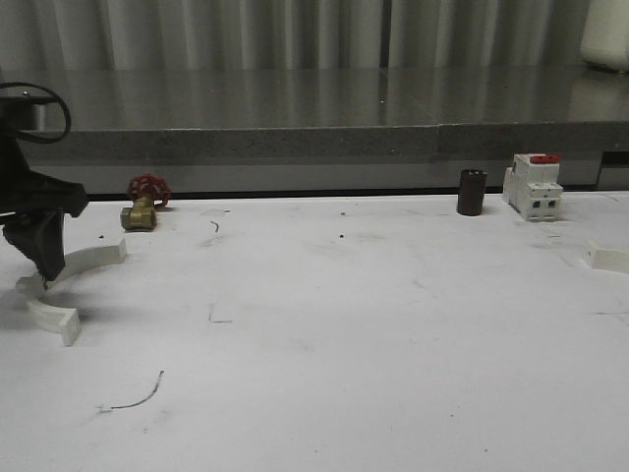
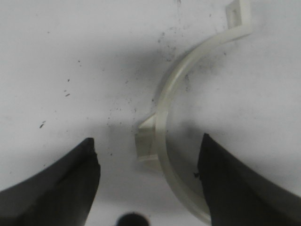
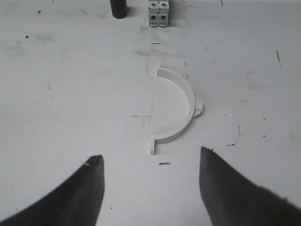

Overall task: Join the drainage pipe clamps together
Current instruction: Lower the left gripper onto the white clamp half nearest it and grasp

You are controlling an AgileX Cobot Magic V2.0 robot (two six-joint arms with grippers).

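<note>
One white half-ring drainage pipe clamp (image 1: 93,260) lies at the far left of the white table. My left gripper (image 1: 39,258) hangs open right over it. In the left wrist view the clamp (image 2: 164,101) curves between the two dark fingers of the left gripper (image 2: 147,139), its outer nub (image 2: 148,141) midway between them and nothing pinched. The other clamp (image 3: 188,92) lies flat in the right wrist view, just beyond the tips of my open right gripper (image 3: 150,155). A bit of that clamp (image 1: 609,258) shows at the front view's right edge.
A brass valve with a red handwheel (image 1: 145,205) stands at the back left. At the back right are a dark cylinder (image 1: 472,192) and a white breaker with a red top (image 1: 533,185). A grey ledge (image 1: 295,143) runs behind the table.
</note>
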